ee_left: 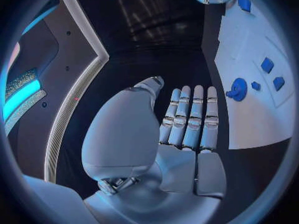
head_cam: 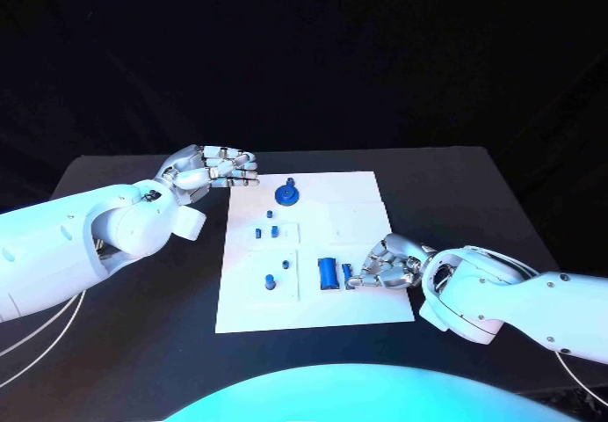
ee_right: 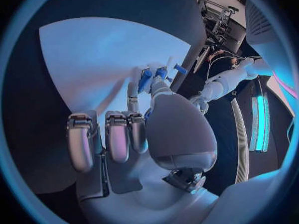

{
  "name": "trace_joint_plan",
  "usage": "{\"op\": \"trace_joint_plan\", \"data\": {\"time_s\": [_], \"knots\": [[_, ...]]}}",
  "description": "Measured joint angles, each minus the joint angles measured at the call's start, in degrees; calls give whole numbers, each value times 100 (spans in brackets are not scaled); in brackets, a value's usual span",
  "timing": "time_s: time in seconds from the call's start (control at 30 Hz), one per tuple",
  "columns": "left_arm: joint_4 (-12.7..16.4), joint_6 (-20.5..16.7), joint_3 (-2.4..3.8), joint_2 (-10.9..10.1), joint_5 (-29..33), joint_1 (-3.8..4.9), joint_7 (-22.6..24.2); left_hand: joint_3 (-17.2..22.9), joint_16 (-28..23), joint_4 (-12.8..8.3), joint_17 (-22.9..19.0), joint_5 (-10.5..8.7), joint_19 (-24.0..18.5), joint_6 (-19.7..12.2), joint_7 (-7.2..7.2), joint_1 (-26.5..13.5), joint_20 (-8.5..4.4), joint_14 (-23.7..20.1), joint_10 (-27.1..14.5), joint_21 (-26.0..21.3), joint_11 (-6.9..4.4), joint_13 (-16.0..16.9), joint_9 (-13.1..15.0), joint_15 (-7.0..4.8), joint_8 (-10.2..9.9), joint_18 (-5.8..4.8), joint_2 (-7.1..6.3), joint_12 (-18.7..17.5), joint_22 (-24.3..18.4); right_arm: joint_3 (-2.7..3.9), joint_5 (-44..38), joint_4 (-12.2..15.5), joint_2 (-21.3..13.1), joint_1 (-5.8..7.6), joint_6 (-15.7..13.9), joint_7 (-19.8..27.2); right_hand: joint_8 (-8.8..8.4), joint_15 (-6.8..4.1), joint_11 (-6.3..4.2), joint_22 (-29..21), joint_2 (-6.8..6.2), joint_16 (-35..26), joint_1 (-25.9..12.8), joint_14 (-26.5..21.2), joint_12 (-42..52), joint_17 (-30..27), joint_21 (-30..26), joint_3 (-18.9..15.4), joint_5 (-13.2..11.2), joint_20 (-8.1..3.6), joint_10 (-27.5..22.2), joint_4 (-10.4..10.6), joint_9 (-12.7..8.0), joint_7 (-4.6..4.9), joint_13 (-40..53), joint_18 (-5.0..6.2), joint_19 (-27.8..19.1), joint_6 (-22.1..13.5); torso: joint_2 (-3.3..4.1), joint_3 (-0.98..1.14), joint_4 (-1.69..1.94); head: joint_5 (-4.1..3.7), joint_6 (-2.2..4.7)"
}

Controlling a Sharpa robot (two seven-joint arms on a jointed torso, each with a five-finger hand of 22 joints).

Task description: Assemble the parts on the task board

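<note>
Head view shows the white task board [head_cam: 361, 198] in the middle of the black table [head_cam: 481, 193], and every place below is given relative to this board. The right hand [head_cam: 387, 264] is at the board's near right part, above its surface, with the fingers curled in close together. Just beside these fingers a blue cylinder part [head_cam: 329, 272] lies on the board, and a thinner blue piece [head_cam: 346, 274] is next to it, beyond the fingertips. In the right wrist view the right hand [ee_right: 146, 119] has its thumb and one finger pointing towards a small blue part, while the other fingers are bent in; I cannot tell whether this part is lifted or touching the board. The left hand [head_cam: 215, 169] is beside the board's far left corner, over the bare table, not touching the board. In the left wrist view the left hand [ee_left: 187, 119] has straight fingers lying side by side and nothing in it. A round blue part with a knob [head_cam: 287, 192] stands on the far part of the board, near the left hand. Several small blue parts [head_cam: 269, 230] sit in the board's left middle area, and one more [head_cam: 270, 281] is nearer to the robot.
</note>
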Motion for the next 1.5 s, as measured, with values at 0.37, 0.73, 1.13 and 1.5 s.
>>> {"op": "trace_joint_plan", "data": {"time_s": [0.37,0.73,1.13,1.5], "knots": [[4,1,-3,-3,-2,0,0,0,0,0,2,0,0,0,0,0,0,0,0,0,0,0,1,0,0,0,0,0,-8,0,-19,-84,24,-9,74,4,0,0,0,-1,38,0,128,0,0,5,0,0,-1,0,0,0,-6,0,0,0,0,0,9,-4,7,3,-2],[11,1,-3,-10,-2,0,0,0,0,0,5,0,0,0,0,0,0,0,0,0,0,0,1,0,0,0,0,0,-11,4,-115,-220,170,-7,91,-30,0,0,0,-1,98,0,400,0,0,4,0,0,-3,0,0,0,-20,0,5,0,0,0,13,-2,9,7,-16],[14,1,-3,-17,-3,0,0,-16,-23,16,5,0,0,0,0,0,0,0,0,0,0,0,-4,0,0,1,0,0,-17,2,-245,-250,219,-10,59,-124,0,0,0,-2,98,0,400,0,0,3,0,0,-3,0,0,0,-24,0,4,0,0,0,8,-4,7,10,-21],[3,1,-4,-8,-3,0,1,-16,-23,16,4,0,0,0,0,0,0,0,0,0,0,0,-3,0,0,0,0,0,-16,11,-176,-135,45,32,-104,30,-1,0,0,-2,-54,0,239,0,0,3,-7,-141,-3,0,0,10,-44,18,3,0,0,-18,-5,-3,0,5,13]]}}
